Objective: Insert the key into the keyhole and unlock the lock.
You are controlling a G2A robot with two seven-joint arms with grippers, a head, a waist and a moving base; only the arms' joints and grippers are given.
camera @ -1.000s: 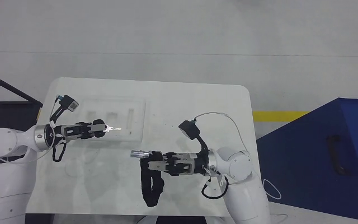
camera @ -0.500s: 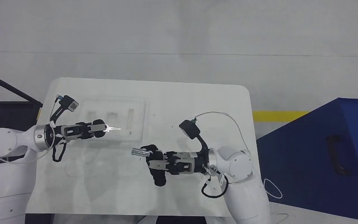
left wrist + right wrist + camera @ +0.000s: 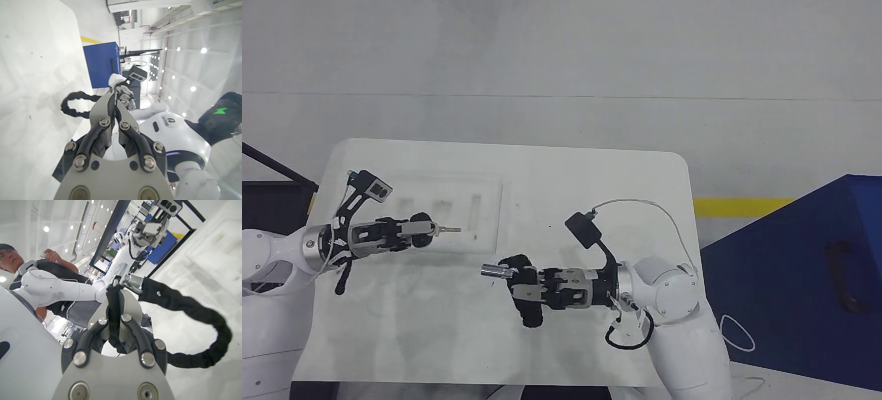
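- foam tray (image 3: 487,195): white, sits on the tabletop (image 3: 622,190) toward the far-left corner. It has shallow moulded recesses, incl. one narrow slot. Can't tell if anything lies in them.
- key (image 3: 449,229): pinched at its head by the left gripper (image 3: 432,228), held over the tray's near edge. Long axis runs along the tabletop's length, with the blade tip toward the right edge.
- left gripper, left wrist view (image 3: 115,103): fingers pressed together on the thin key, seen edge-on.
- lock (image 3: 492,270): silver cylinder body near the middle of the tabletop, closer to the near edge than the key. Long axis also runs left-right, and its free end faces the left edge. Roughly parallel to the key but offset toward the near edge; the two are apart, not touching.
- cable (image 3: 529,312): the lock's black fabric-covered loop. It leaves the cylinder and curls toward the near edge. Can't tell if it rests on the tabletop.
- right gripper (image 3: 514,272): just right of the cylinder, clamped on the black sleeve.
- right wrist view: right gripper (image 3: 114,294) fingers pinch the sleeve right behind the lock (image 3: 133,281); the cable (image 3: 208,323) arcs out and back beside the fingers.
- left wrist view: the cable (image 3: 73,111) loop shows beyond the fingertips.
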